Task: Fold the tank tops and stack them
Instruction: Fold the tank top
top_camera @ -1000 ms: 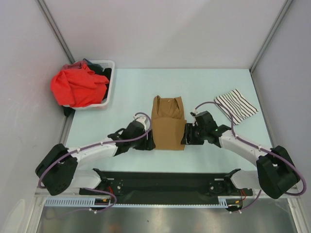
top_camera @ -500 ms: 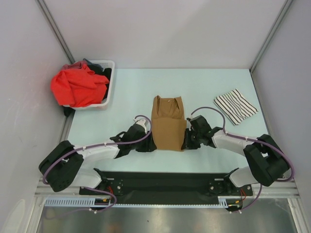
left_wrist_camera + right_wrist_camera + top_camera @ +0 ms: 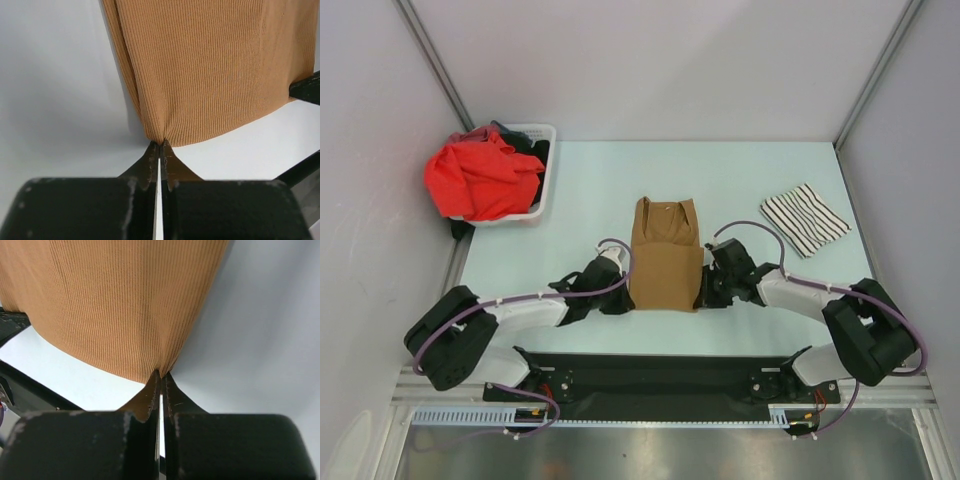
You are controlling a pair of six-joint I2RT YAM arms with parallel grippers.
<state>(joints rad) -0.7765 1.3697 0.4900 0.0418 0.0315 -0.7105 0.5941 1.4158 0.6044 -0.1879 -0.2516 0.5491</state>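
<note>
moved: since 1.0 s ago both arms have drawn in toward their bases, the right elbow most; almost nothing has shifted in the last half second.
left gripper (image 3: 160,146): jaws pinched together on the near-left corner of the tan tank top (image 3: 665,262), cloth puckered at the tips.
right gripper (image 3: 160,374): same, clamped on the near-right corner.
tan tank top: mid-table (image 3: 570,225), already folded narrow, straps at the far end, near folded edge held between the two grippers.
step: likely pulling the folded top toward the near edge of the table.
next: calls for keeping both corners low, drawing them evenly nearer along the table and then letting go.
striped tank top (image 3: 805,219): folded, far right, well apart from the tan one; stacking not yet done.
laundry basket (image 3: 544,133): far left, red garment (image 3: 480,178) heaped in it, unchanged.
</note>
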